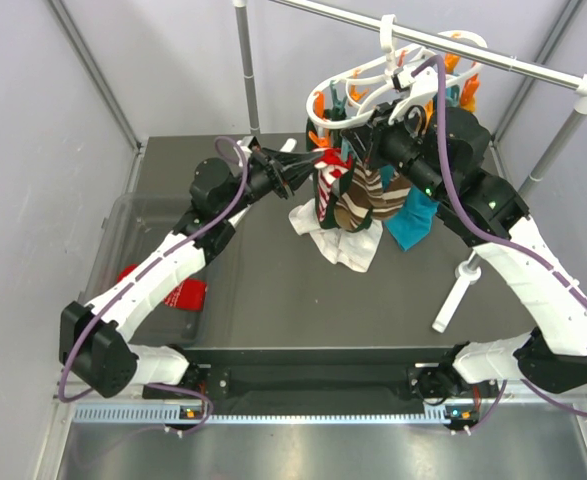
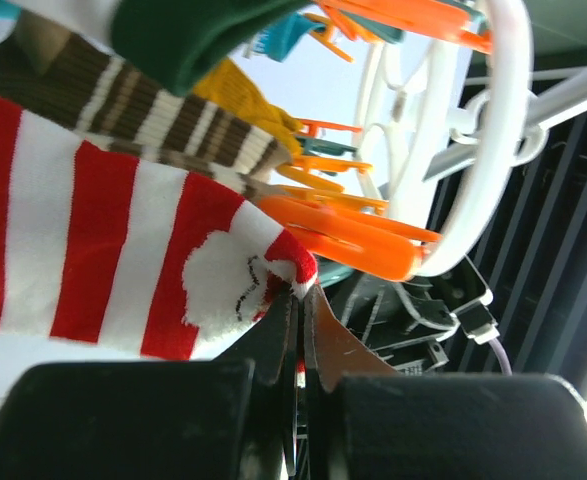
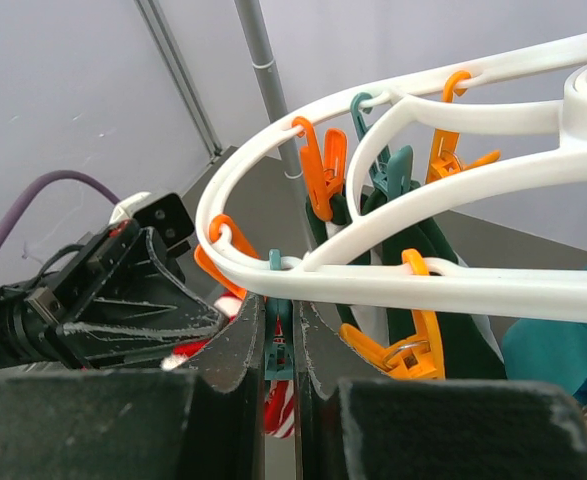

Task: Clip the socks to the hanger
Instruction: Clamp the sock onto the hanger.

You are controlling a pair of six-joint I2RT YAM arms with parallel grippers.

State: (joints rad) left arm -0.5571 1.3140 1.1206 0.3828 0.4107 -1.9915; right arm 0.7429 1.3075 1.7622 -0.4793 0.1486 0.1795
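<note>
Both arms reach up to centre frame, under the hanger [image 3: 453,290]. The left gripper [image 2: 300,302] pinches the red-and-white sock [image 2: 93,240] by its edge; the right gripper [image 3: 279,328] squeezes a teal clip [image 3: 278,355].

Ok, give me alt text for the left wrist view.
The left gripper pinches the edge of a red-and-white striped sock just below an orange clip on the white hanger. A brown-and-cream striped sock shows beyond it.
</note>
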